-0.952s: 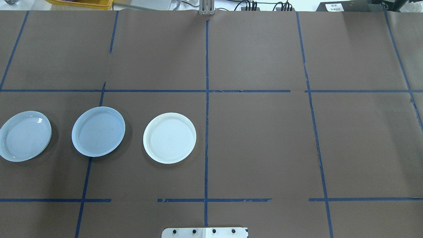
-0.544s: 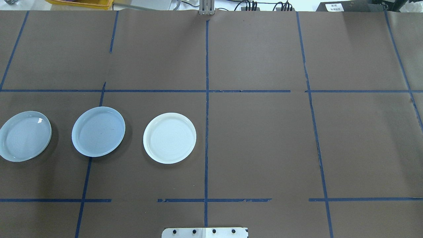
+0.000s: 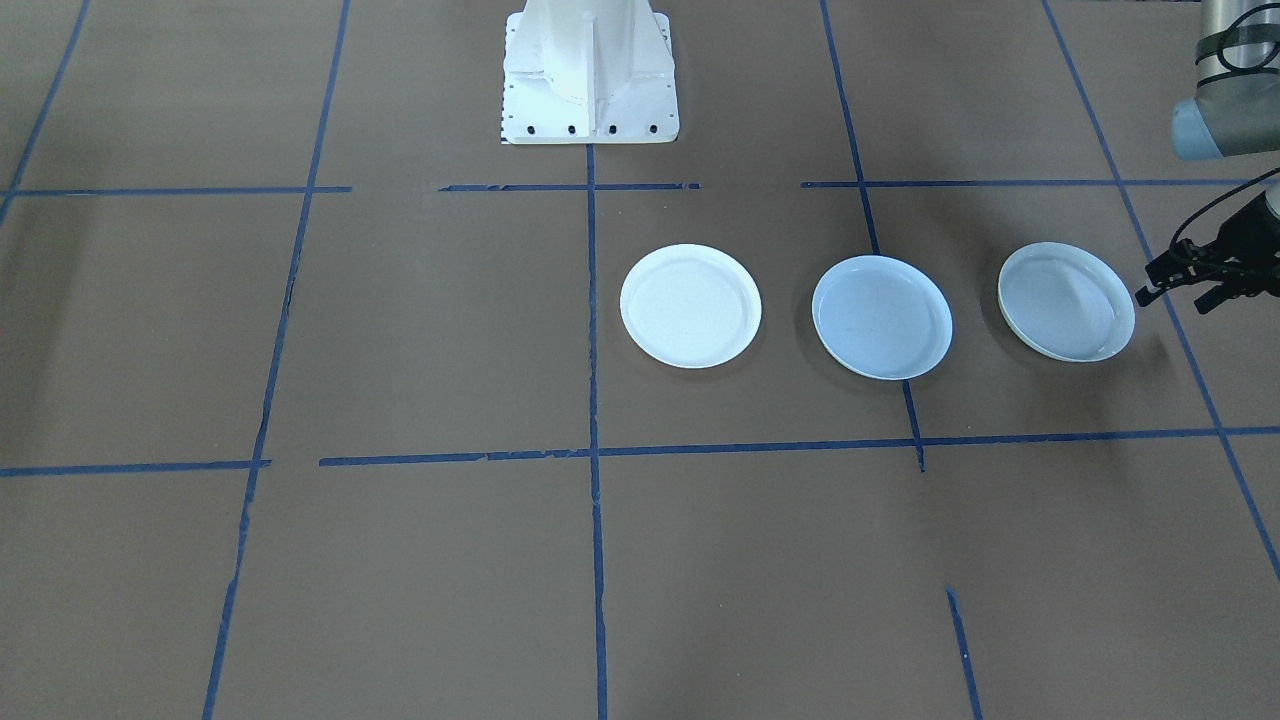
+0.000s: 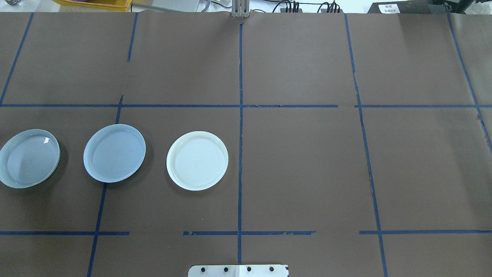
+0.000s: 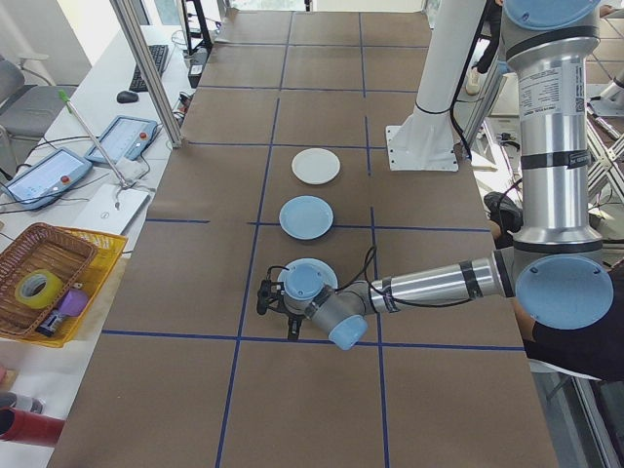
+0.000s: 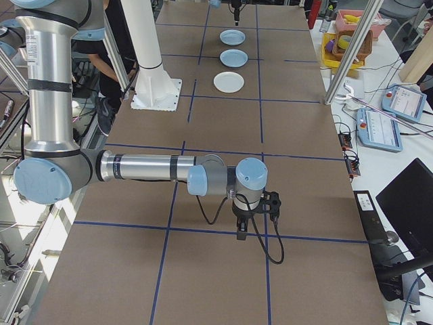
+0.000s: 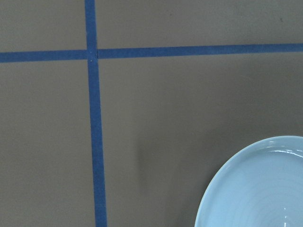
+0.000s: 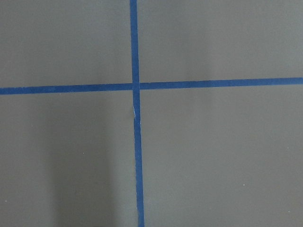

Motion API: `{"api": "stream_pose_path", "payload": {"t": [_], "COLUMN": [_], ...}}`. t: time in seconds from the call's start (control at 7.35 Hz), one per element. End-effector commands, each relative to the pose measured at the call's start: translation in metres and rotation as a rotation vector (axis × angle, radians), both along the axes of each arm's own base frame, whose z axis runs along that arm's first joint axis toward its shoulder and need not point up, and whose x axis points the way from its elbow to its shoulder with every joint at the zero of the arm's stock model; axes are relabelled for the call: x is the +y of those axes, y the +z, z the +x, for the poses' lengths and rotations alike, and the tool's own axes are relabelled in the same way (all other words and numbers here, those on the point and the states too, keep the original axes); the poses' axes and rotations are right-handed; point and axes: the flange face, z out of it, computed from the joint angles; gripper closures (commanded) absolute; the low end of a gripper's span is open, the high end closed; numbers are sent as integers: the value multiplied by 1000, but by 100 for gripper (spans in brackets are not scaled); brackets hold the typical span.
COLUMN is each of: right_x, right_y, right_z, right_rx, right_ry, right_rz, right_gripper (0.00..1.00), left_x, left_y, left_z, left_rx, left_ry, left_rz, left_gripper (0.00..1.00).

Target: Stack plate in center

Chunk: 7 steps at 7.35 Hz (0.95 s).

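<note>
Three plates lie in a row on the brown table. The center one is the pale blue-grey plate (image 4: 114, 153) (image 3: 882, 316). A bright white plate (image 4: 197, 160) (image 3: 690, 305) lies on its inner side and a ringed plate (image 4: 29, 158) (image 3: 1066, 300) (image 7: 260, 189) on its outer side. My left gripper (image 3: 1175, 297) (image 5: 277, 310) hovers open and empty just beyond the ringed plate's outer rim. Far off, over a tape cross, hangs my right gripper (image 6: 254, 218); I cannot tell whether it is open or shut.
Blue tape lines grid the table. The white robot pedestal (image 3: 590, 70) stands at mid-table on the robot's side. A side bench holds a yellow basket (image 5: 49, 283) and tablets (image 5: 122, 136). A person stands behind the robot (image 6: 105, 61).
</note>
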Motion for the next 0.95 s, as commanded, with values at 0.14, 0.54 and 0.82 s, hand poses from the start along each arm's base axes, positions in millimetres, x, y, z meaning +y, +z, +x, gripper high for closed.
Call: {"api": "stream_pose_path", "payload": {"t": [0.14, 0.54, 0.82], "right_x": [0, 0, 0], "right_y": [0, 0, 0], "right_z": [0, 0, 0], "right_rx": [-1, 1, -1], "right_ry": [0, -1, -1], "right_rz": [0, 1, 1], "right_gripper": [0, 0, 0], "left_x": [3, 4, 3], "left_y": [0, -1, -3], "left_z": [18, 24, 25], "left_rx": [6, 7, 10], "left_ry": [30, 44, 46], "left_rz": [-2, 0, 4], "left_gripper": [16, 35, 41]}}
